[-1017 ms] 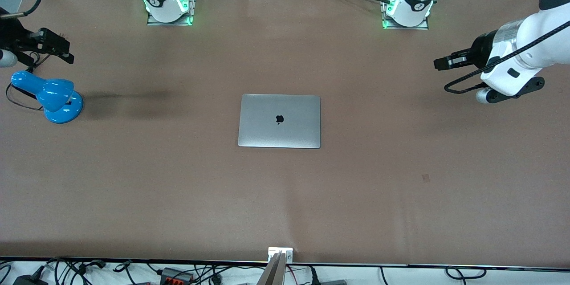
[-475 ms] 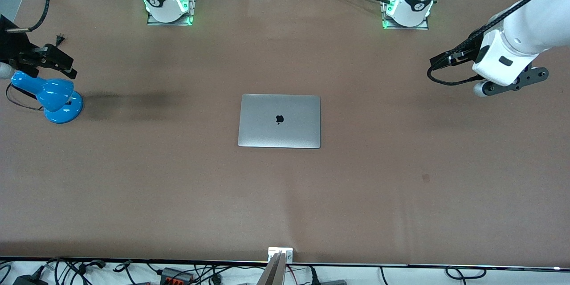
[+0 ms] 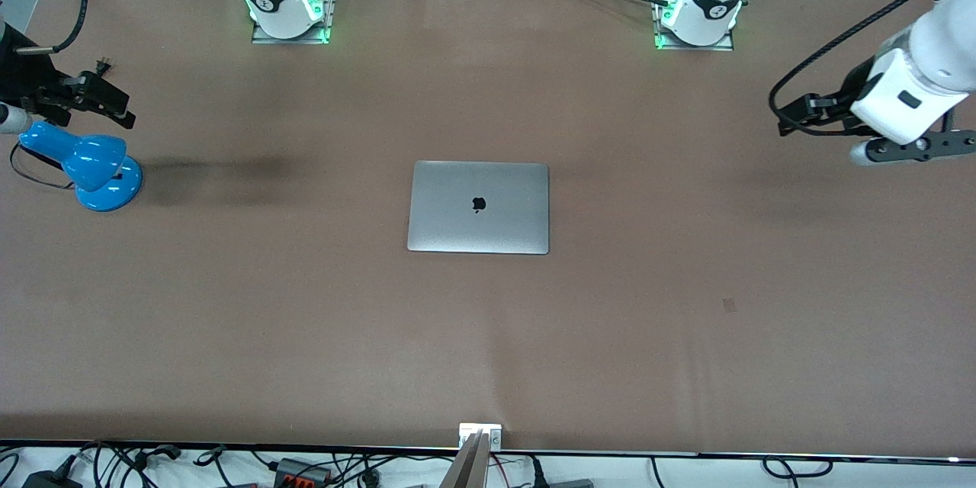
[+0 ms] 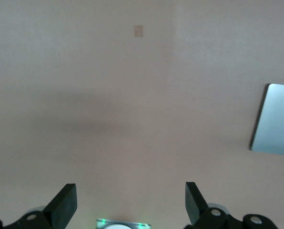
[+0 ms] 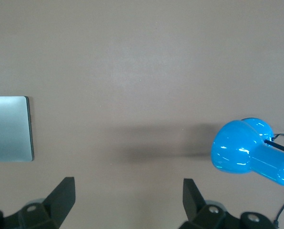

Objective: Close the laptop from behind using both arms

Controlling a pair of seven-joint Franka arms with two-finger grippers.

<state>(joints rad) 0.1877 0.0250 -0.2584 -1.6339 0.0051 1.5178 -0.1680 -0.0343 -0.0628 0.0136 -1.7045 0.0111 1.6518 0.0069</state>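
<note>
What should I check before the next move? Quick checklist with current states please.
1. laptop lid down flat, logo up: ok.
2. left gripper open and empty, over bare table toward the left arm's end: ok.
3. right gripper open and empty, above the table by the blue lamp: ok.
4. Both grippers apart from the laptop, nothing touching it: ok.
5. Lamp well apart from the laptop, toward the right arm's end: ok.
6. Lid fully latched at its front edge: cannot tell.
</note>
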